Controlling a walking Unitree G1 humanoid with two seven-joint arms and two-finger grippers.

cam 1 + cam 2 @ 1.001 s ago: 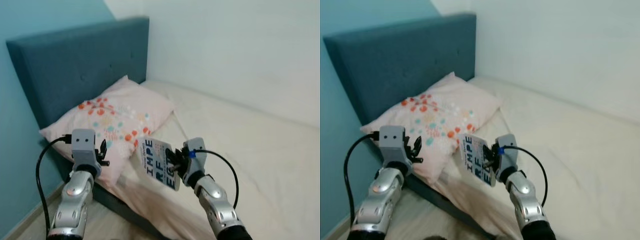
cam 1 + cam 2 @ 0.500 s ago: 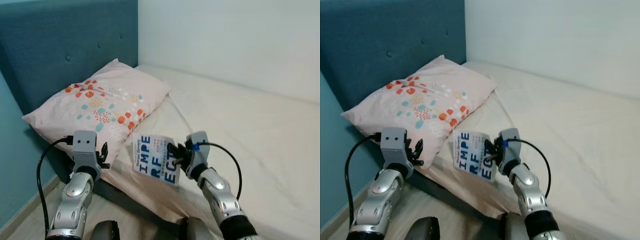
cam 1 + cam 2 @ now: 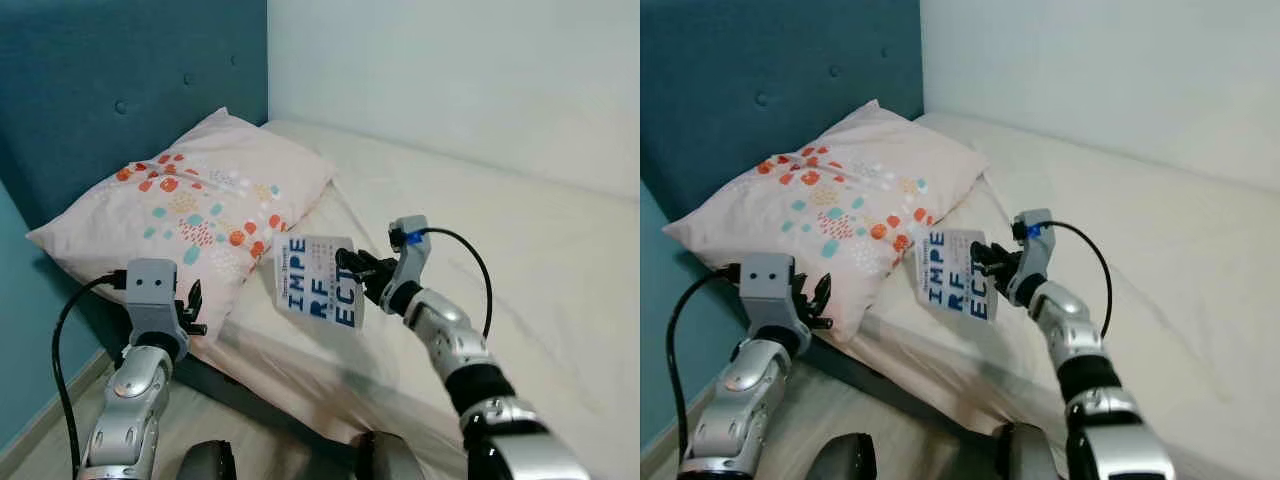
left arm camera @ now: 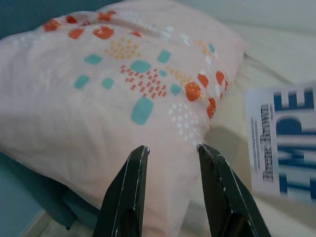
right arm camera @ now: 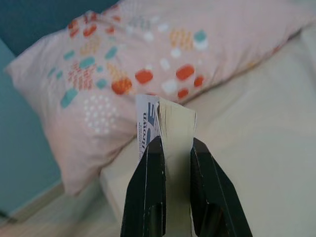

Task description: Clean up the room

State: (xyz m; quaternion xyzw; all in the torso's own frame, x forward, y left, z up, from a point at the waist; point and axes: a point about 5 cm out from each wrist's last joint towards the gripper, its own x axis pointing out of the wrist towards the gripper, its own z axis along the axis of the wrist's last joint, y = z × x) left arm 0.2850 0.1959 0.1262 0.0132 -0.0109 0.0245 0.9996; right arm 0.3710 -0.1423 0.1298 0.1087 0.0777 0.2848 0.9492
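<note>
Two arms: both silver, raised in the lower half of the frame before the bed [image 3: 520, 260]
Right arm: reaches up and leftward from the lower right, elbow bent; a black cable loops off the wrist
Right end effector [image 3: 348, 264]: fingers pinched on the edge of the book, holding it clear above the mattress, centre of the frame
Book [image 3: 320, 281]: thin, flat, white cover with large blue block letters; cover faces the head camera; just right of the pillow's near corner
Left arm: lower left, forearm upright
Left end effector [image 4: 170, 150]: black tapered fingers [image 4: 129, 182] parted narrowly, nothing between them; pointed at the pillow
Pillow [image 3: 180, 215]: soft, plump, pale pink with orange and teal dots; left of centre, against the headboard
Headboard [image 3: 110, 90]: teal, padded, buttoned; upper left
Bed sheet: cream, lightly creased
</note>
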